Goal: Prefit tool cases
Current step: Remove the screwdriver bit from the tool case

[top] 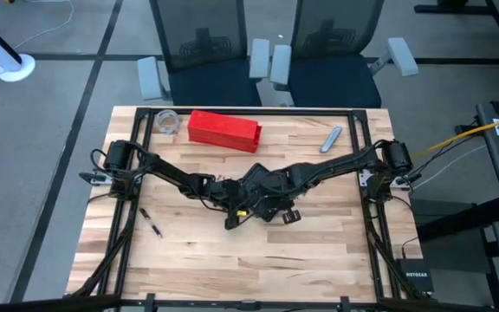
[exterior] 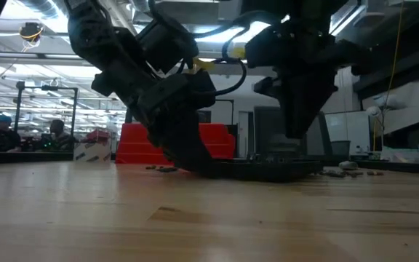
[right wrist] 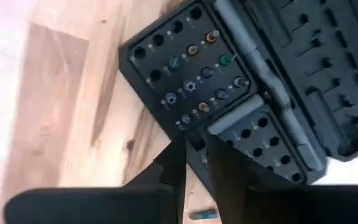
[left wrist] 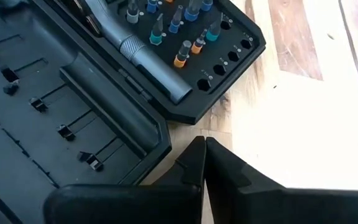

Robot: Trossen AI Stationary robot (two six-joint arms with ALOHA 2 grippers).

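The black tool case (left wrist: pixel 73 93) lies open and flat on the table, mid-table under both arms. One half (right wrist: pixel 191 68) holds coloured bits and a grey driver handle (left wrist: pixel 148 59). The other half (right wrist: pixel 328 68) has empty slots. My left gripper (left wrist: pixel 201 144) is shut, slanting down to the table beside the case's edge, where the two halves meet. My right gripper (right wrist: pixel 193 152) points down over the edge of the bit half, its fingers a narrow gap apart. In the low view the left gripper (exterior: pixel 191 161) is at the case's (exterior: pixel 268 169) left end, and the right gripper (exterior: pixel 297 131) stands above the case. My left gripper's shut fingertips (left wrist: pixel 194 155) are down at the table, right beside the case's edge (left wrist: pixel 188 118) near the join of the halves. They come slanting from above and the left. A sliver of wood shows between tip and case, so I cannot tell whether they touch.
A long red box (top: pixel 223 130) lies toward the far edge, with a clear round thing (top: pixel 168 121) to its left. A grey tool (top: pixel 332 139) lies far right. Loose bits lie near the left side (top: pixel 154 227) and under my right gripper (right wrist: pixel 202 214). Bare wood spans the near half.
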